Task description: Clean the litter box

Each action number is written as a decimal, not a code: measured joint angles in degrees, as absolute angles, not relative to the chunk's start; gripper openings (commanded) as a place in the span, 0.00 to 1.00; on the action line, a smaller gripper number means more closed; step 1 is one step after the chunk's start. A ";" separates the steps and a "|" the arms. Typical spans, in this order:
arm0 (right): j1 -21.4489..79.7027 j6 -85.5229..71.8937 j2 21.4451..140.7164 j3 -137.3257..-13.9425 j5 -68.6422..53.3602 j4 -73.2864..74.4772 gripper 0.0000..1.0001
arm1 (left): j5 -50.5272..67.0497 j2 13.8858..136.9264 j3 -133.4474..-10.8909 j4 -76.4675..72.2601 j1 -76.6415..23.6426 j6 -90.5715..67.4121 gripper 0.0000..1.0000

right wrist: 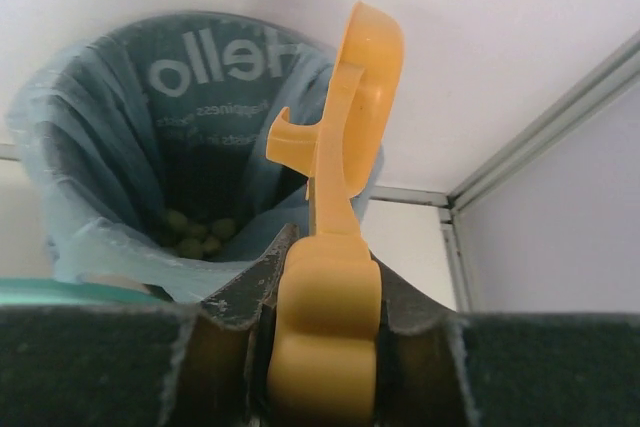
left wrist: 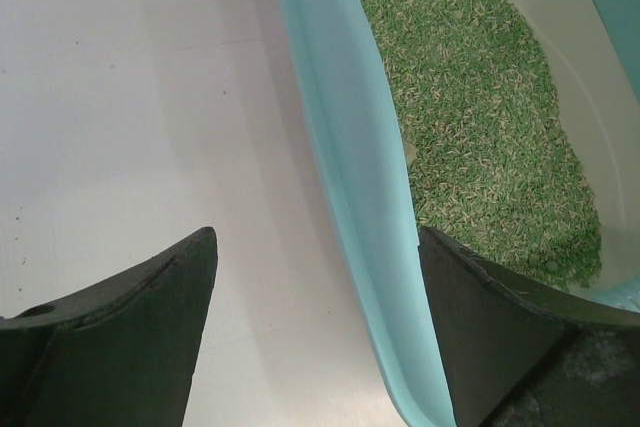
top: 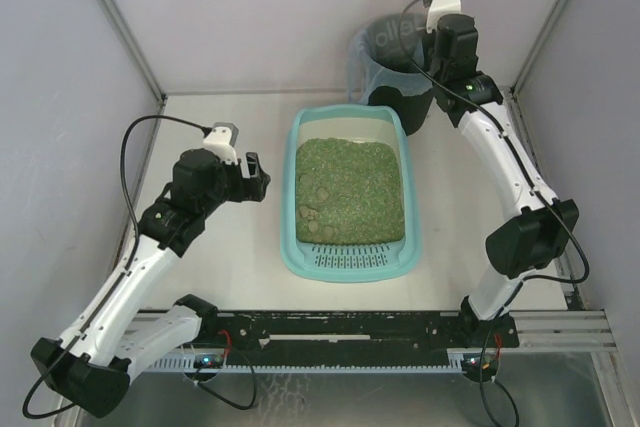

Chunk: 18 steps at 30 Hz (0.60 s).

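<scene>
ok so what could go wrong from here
The right hand grips a yellow plastic handle near the grey-blue bag liner of the round black bin; a slip could drop it inside. The open left hand sits at the light-teal plastic litter box wall; a nudge might spill green litter.

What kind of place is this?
Probably a robotics test cell, not a home: two arms bolted to a rail, plain panel walls, a litter box and lined bin on the table.
</scene>
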State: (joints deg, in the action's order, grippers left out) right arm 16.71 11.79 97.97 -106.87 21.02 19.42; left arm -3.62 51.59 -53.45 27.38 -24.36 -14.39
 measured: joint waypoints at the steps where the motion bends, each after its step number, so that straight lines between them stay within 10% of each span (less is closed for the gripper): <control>1: 16.75 12.53 97.97 -106.87 21.43 19.31 0.00 | -3.62 51.72 -53.45 27.38 -24.34 -14.39 0.85; 18: 21.89 -6.07 66.11 -76.44 -2.22 12.32 0.00 | -3.05 53.80 -53.45 27.66 -24.34 -14.37 0.81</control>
State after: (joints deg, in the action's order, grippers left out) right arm 21.89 -6.07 66.11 -76.44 -2.22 12.32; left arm -3.05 53.80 -53.45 27.66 -24.34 -14.37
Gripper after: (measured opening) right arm 0.192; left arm 0.813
